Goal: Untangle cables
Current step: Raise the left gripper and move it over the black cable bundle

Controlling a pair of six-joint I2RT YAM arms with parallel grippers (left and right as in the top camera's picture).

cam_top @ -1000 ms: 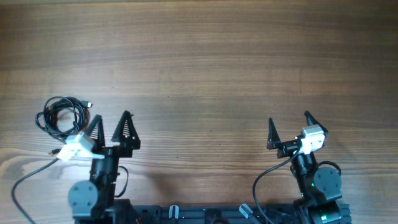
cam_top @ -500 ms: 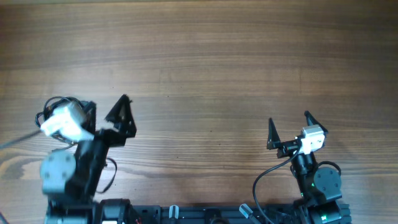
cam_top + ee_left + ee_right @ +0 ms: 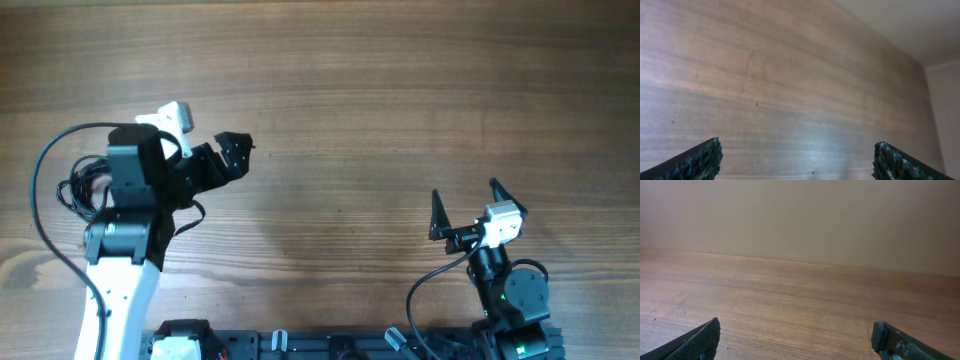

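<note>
A coil of thin black cables [image 3: 72, 190] lies on the wooden table [image 3: 380, 90] at the left, partly hidden under my left arm. My left gripper [image 3: 232, 156] is open and empty, to the right of and beyond the coil, pointing right. In the left wrist view its fingers [image 3: 796, 146] frame only bare wood, with no cable in sight. My right gripper [image 3: 464, 192] is open and empty near the front right. The right wrist view [image 3: 795, 326] also shows only bare wood between the fingers.
The left arm's own thick black wire [image 3: 45, 170] arcs over the coil's left side. The arm bases and a black rail [image 3: 330, 345] sit along the front edge. A pale wall [image 3: 800, 215] stands beyond the table's far edge.
My left arm has swung up from the front edge, passed over the cable coil, and now reaches away and to the right, covering part of the coil. The right arm has not moved.
</note>
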